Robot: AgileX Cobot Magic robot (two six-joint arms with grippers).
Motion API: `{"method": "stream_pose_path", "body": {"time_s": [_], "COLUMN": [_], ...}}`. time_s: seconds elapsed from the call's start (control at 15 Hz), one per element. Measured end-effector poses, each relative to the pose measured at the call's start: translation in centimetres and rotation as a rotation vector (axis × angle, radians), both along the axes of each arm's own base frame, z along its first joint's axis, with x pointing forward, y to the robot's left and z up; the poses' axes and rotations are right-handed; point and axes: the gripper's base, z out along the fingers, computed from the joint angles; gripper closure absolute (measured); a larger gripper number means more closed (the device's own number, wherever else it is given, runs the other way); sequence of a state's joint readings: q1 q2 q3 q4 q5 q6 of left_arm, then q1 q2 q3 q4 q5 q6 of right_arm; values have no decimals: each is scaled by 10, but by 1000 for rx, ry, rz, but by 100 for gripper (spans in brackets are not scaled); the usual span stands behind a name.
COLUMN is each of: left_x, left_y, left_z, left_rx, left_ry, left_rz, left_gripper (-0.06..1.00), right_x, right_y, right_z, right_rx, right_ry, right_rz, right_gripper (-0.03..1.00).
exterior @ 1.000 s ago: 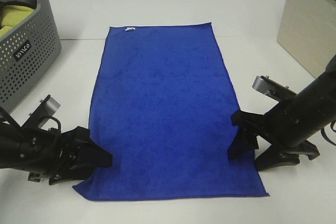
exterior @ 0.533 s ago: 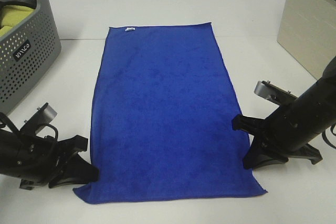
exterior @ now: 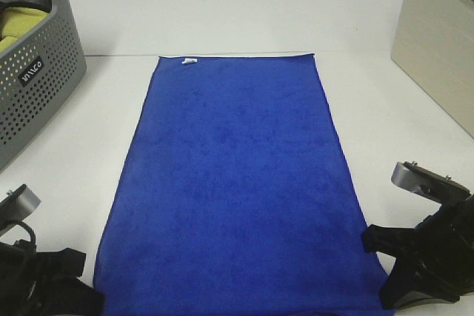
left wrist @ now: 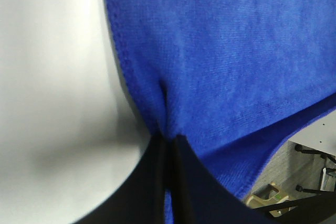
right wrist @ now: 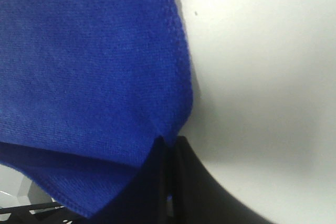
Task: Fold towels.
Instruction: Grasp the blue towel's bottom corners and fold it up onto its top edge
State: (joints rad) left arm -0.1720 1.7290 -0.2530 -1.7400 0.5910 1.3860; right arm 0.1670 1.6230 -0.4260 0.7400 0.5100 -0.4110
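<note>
A blue towel point(exterior: 237, 183) lies spread flat on the white table point(exterior: 81, 131), its long side running front to back, with a small white label point(exterior: 189, 61) at its far edge. My left gripper point(exterior: 93, 303) is shut on the towel's near left corner, pinched between its black fingers in the left wrist view point(left wrist: 167, 148). My right gripper point(exterior: 379, 277) is shut on the near right corner, also seen in the right wrist view point(right wrist: 168, 148). In both wrist views the towel's near edge hangs past the table's front edge.
A grey perforated laundry basket point(exterior: 33, 83) holding a yellow-green cloth point(exterior: 15, 27) stands at the far left. A beige box point(exterior: 437, 42) stands at the far right.
Both grippers have moved toward the table's front edge while holding the near corners. The whole towel has slid forward with them and now lies flatter.
</note>
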Motion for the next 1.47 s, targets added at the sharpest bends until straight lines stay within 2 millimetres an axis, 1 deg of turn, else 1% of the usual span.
{"method": "stream_pose_path", "body": {"time_s": [0.07, 0.13, 0.27, 0.33, 0.53, 0.67, 0.8, 0.93, 1.0, 1.13, 1.27, 1.33, 1.47], "left_x": [0, 1, 15, 35, 82, 119, 160, 201, 222, 258, 291, 310, 334], "left_y": [-1, -3, -6, -9, -15, -19, -23, -29, -32, -37, -40, -42, -43], "left_z": [3, 7, 15, 23, 46, 61, 72, 75, 75, 74, 80, 79, 79], "left_rx": [-15, -36, -56, -73, -91, -80, -58, -40, -36, -23, 6, 19, 44], "left_ry": [-12, -29, -82, -121, -216, -286, -343, -379, -399, -437, -512, -553, -629], "left_rz": [-2, -4, -2, 29, 97, 105, 115, 112, 107, 102, 102, 111, 103], "left_gripper": [93, 93, 93, 93, 93, 93, 93, 93, 93, 93, 93, 93, 93], "right_x": [2, 8, 30, 54, 102, 138, 174, 215, 231, 271, 303, 323, 346], "right_y": [0, 1, 5, 9, 17, 22, 27, 34, 34, 30, 22, 18, 13], "right_z": [5, 11, 26, 41, 61, 61, 61, 61, 62, 63, 59, 59, 54], "right_rx": [4, 11, 27, 38, 37, 20, 15, 30, 39, 46, 39, 37, 37], "right_ry": [-28, -63, -140, -217, -291, -297, -319, -355, -367, -415, -444, -484, -528], "right_rz": [0, 0, 4, 11, 29, 52, 66, 66, 57, 36, 18, 14, 10], "right_gripper": [97, 97, 97, 97, 97, 97, 97, 97, 97, 97, 97, 97, 97]}}
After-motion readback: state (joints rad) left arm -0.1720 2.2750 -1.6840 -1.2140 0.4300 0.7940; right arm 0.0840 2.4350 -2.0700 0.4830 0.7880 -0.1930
